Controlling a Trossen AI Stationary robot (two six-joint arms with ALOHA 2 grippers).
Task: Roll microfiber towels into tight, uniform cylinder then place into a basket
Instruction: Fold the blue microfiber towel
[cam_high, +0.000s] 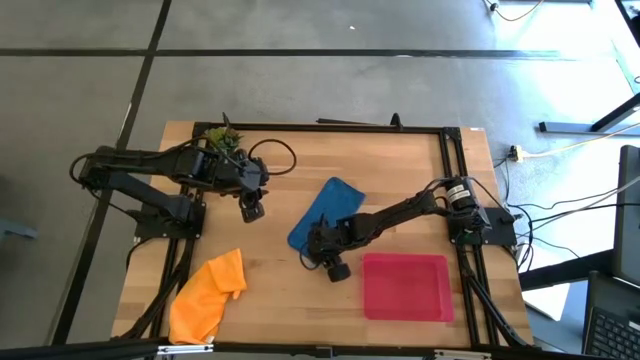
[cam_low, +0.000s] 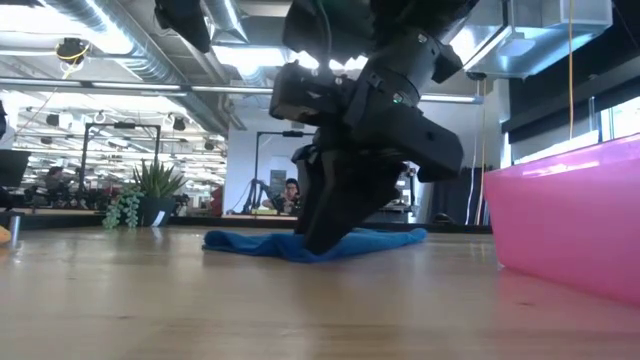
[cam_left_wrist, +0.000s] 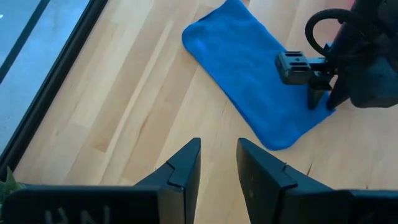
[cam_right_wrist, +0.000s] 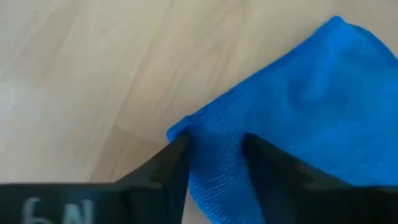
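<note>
Right gripper (cam_right_wrist: 214, 152) down on the near corner of the blue towel (cam_high: 323, 210), jaws closing on its edge mid-bench. Left gripper (cam_left_wrist: 217, 163) hovers aside, jaws slightly spread. Orange towel (cam_high: 208, 293) front-left, red basket (cam_high: 405, 287) front-right.

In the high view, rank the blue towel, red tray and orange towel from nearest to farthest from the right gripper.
1. Blue towel: right gripper is on its near corner.
2. Red tray: just to the gripper's right, toward the front edge.
3. Orange towel: far left front.
</note>
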